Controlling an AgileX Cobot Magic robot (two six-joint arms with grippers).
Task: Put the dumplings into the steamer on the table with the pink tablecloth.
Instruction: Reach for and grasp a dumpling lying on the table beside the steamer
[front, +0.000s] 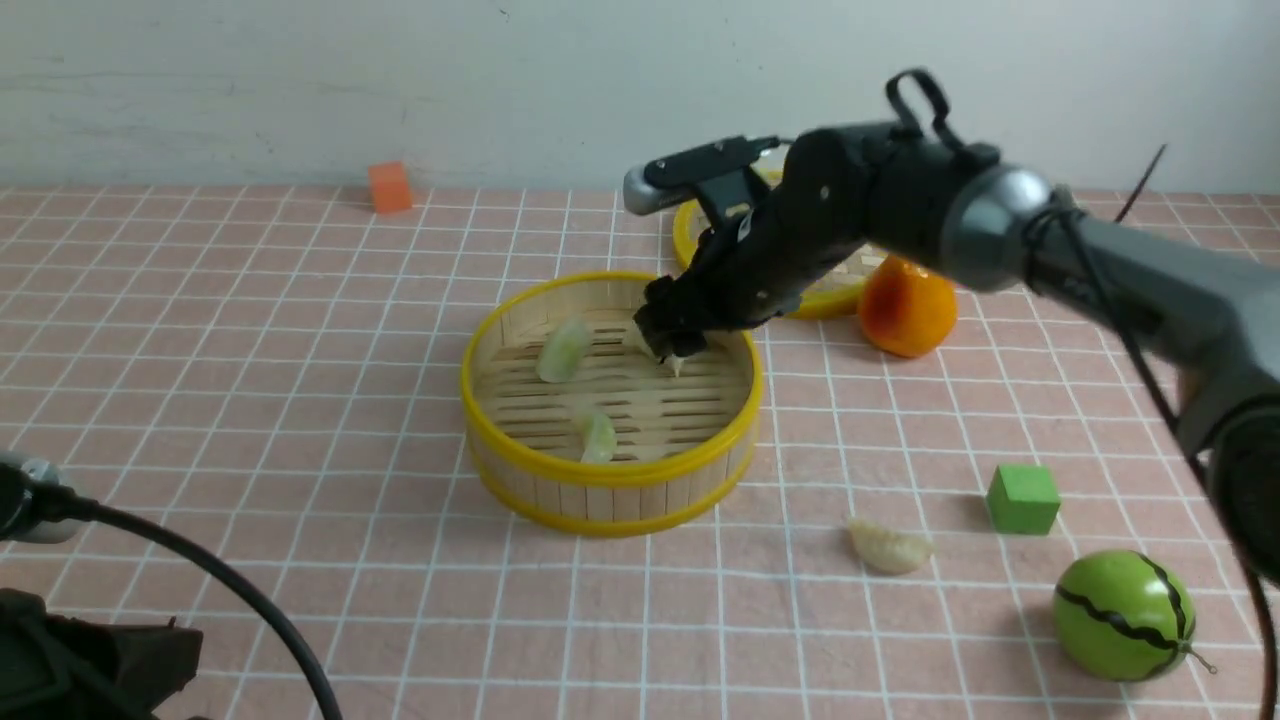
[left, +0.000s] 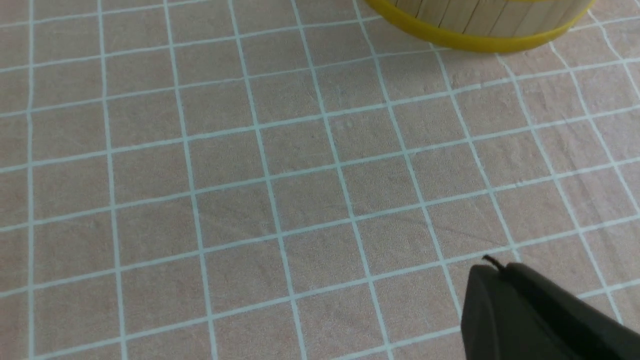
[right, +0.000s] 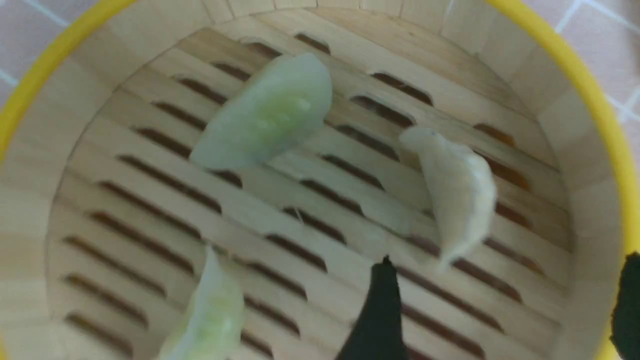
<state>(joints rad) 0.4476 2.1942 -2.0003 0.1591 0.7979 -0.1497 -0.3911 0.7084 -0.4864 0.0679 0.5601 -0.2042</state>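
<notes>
You are at the drop of the third dumpling. Your right gripper (front: 672, 345) hangs over the far right part of the steamer (front: 520, 470), its fingers (right: 380, 310) spread apart and clamped on nothing. A cream dumpling (right: 457, 192) lies loose beside them over the slats. It is blurred, so it may not be fully settled. One green dumpling (front: 565, 348) sits at the far left of the basket and a second green dumpling (front: 598, 435) sits by the near rim.

That leaves the last cream dumpling (front: 890, 547), which lies on the pink tablecloth (front: 300, 400), nearer than the steamer, to its right and well apart from it.

For the next move, I judge you should lift clear of the yellow rim, swing right and toward the near side, then come down with the fingers straddling that dumpling across its narrow width.

Watch the green cube (front: 1023, 498) just to the dumpling's right, and keep the outer finger off it. The striped green ball (front: 1123, 615) at the near right, and the orange fruit (front: 905, 308) and lid (front: 820, 295) beyond the steamer, look clear of the path. Your left gripper (left: 495, 285) hangs well above the table at the near left with its fingers together, out of the way.
</notes>
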